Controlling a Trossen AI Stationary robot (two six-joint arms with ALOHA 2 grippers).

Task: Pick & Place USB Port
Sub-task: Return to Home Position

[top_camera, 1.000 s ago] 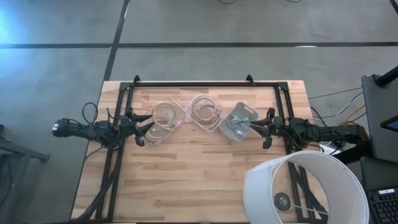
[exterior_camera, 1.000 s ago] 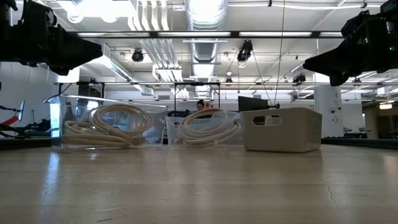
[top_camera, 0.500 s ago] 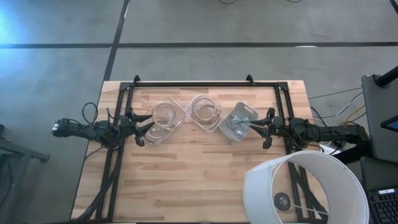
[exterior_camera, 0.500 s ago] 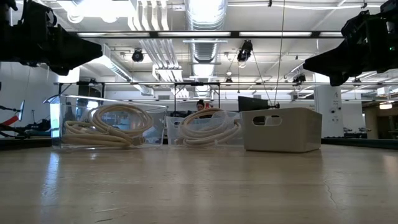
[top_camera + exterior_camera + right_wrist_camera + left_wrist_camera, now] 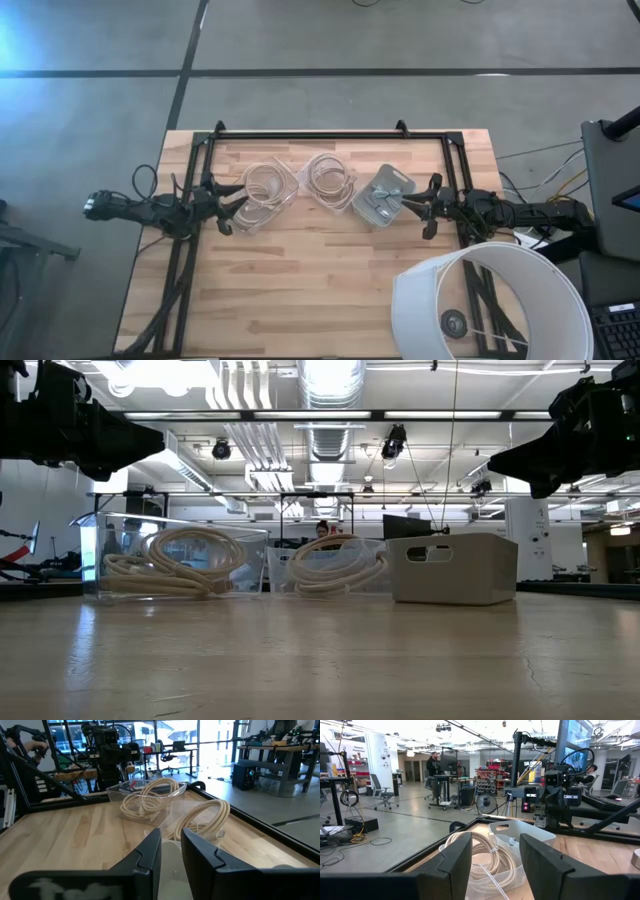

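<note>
Three containers line the table (image 5: 320, 290). From the middle tub (image 5: 346, 201), another tub (image 5: 257, 222) lies at 9 o'clock, the bin (image 5: 405, 181) at 3.

We find no text, label, brand or number that we can read in any view. The lit screen (image 5: 576, 742) and the signs on the white pillar (image 5: 384, 755), both in the room beyond the tabletop, carry marks too small for us to make out.

Bright ceiling lights (image 5: 330, 378), even glow, soft shadows
</note>
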